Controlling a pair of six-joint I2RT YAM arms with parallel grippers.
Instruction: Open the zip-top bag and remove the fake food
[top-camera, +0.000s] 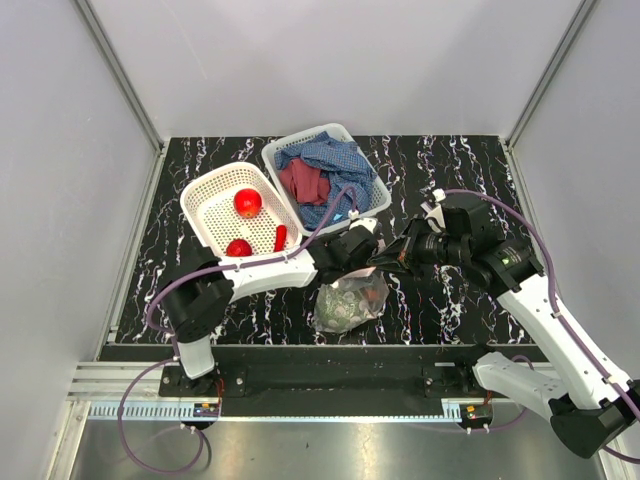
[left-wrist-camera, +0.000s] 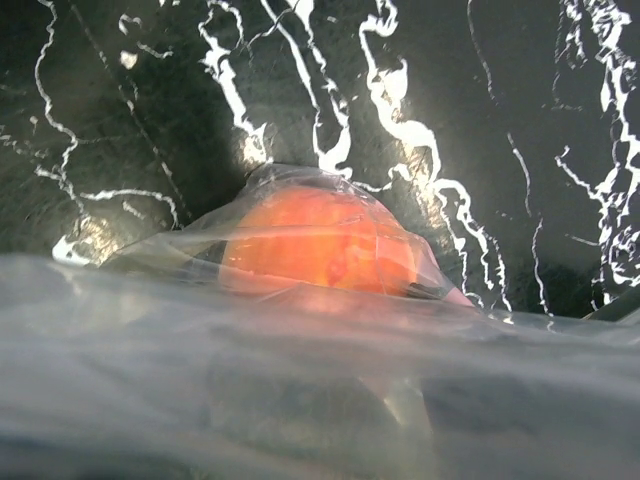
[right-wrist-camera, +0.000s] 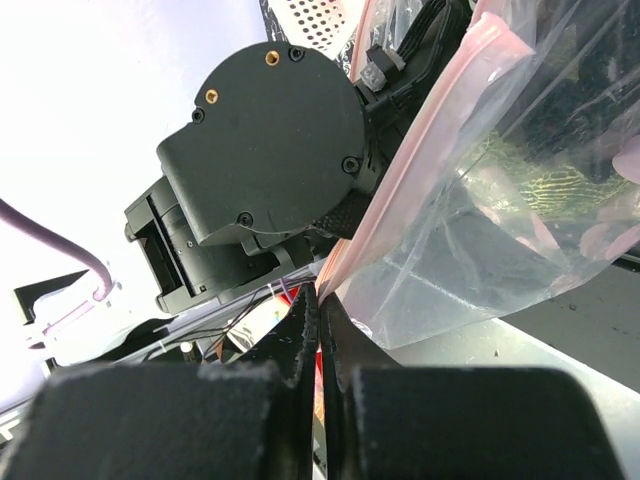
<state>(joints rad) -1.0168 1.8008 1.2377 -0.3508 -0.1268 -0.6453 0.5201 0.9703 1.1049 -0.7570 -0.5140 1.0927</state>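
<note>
The zip-top bag (top-camera: 349, 303) hangs just above the table's front middle, held up by its top edge. An orange-peach fruit (left-wrist-camera: 320, 242) lies inside it, seen through the plastic in the left wrist view. My right gripper (top-camera: 389, 262) is shut on the bag's pink zip edge (right-wrist-camera: 420, 160), its jaws (right-wrist-camera: 318, 300) pinched on the strip. My left gripper (top-camera: 367, 247) meets the same edge from the left; blurred plastic (left-wrist-camera: 320, 380) hides its fingers. Two red fruits (top-camera: 247, 202) (top-camera: 239, 248) and a red chili (top-camera: 280, 237) lie in the left white basket (top-camera: 203, 192).
A second white basket (top-camera: 300, 138) behind holds blue and red cloths (top-camera: 330, 172). Both baskets stand just behind the two grippers. Grey walls enclose the black marbled table (top-camera: 450, 300) on three sides. The left arm's wrist housing (right-wrist-camera: 270, 150) fills part of the right wrist view.
</note>
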